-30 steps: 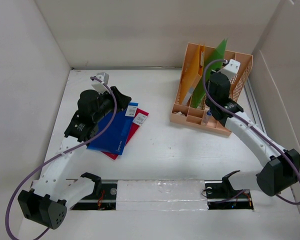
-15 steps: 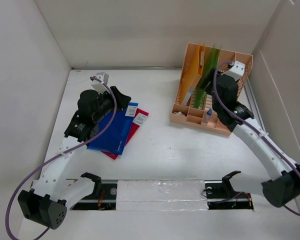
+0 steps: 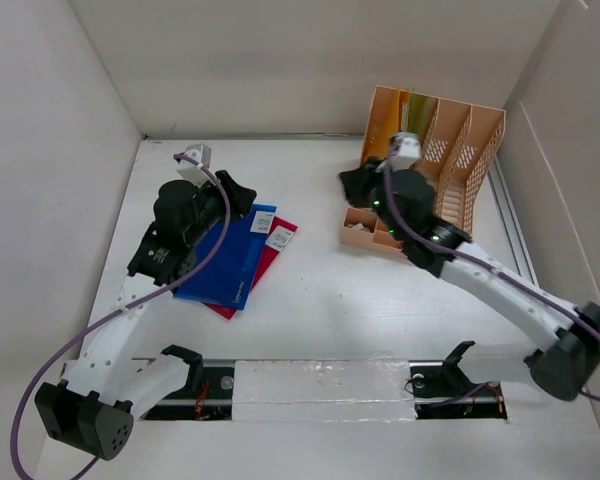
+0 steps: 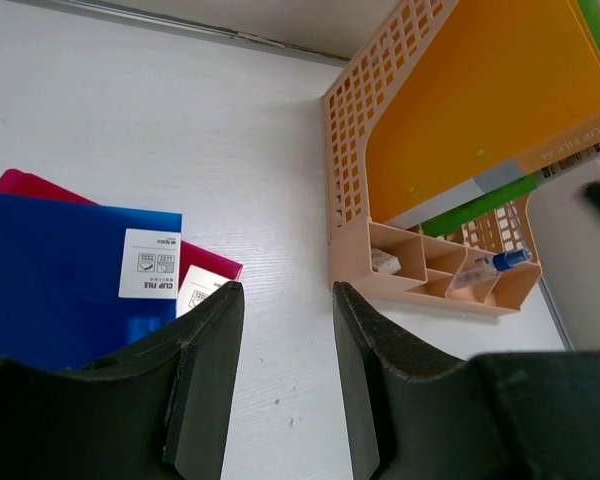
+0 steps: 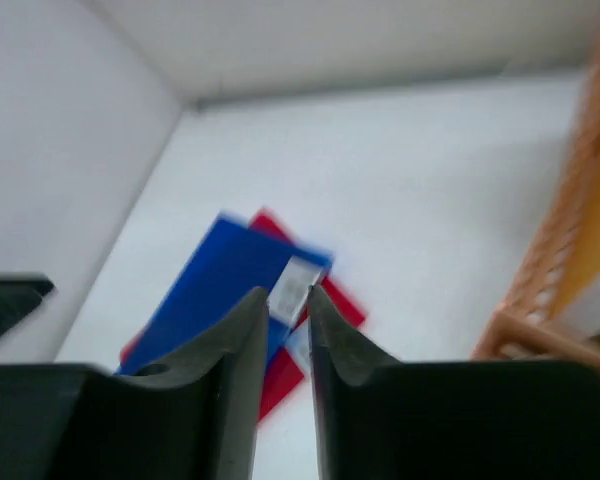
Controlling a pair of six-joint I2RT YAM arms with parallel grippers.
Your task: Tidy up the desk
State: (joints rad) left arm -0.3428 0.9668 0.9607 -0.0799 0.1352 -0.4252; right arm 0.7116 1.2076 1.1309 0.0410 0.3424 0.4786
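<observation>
The left tool [image 4: 285, 295] hovers, jaws apart, over the blue folder [image 3: 225, 265] and red folder [image 3: 268, 258] on the left of the white worktop [image 3: 320, 300]. The right tool [image 5: 288, 295], jaws together, holds nothing. The folders look light, slick and floppy: pinch a free corner.

Peach slotted file rack [image 3: 461, 148] stands far right, holding an upright orange folder [image 4: 460, 100] with a green folder [image 4: 480, 206] beside it and a blue-capped pen [image 4: 490, 265] in a front compartment, while well apart to its left a blue folder [image 3: 225, 265] lies overlapping a red folder [image 3: 267, 262], each with a white label [image 4: 150, 263].
</observation>
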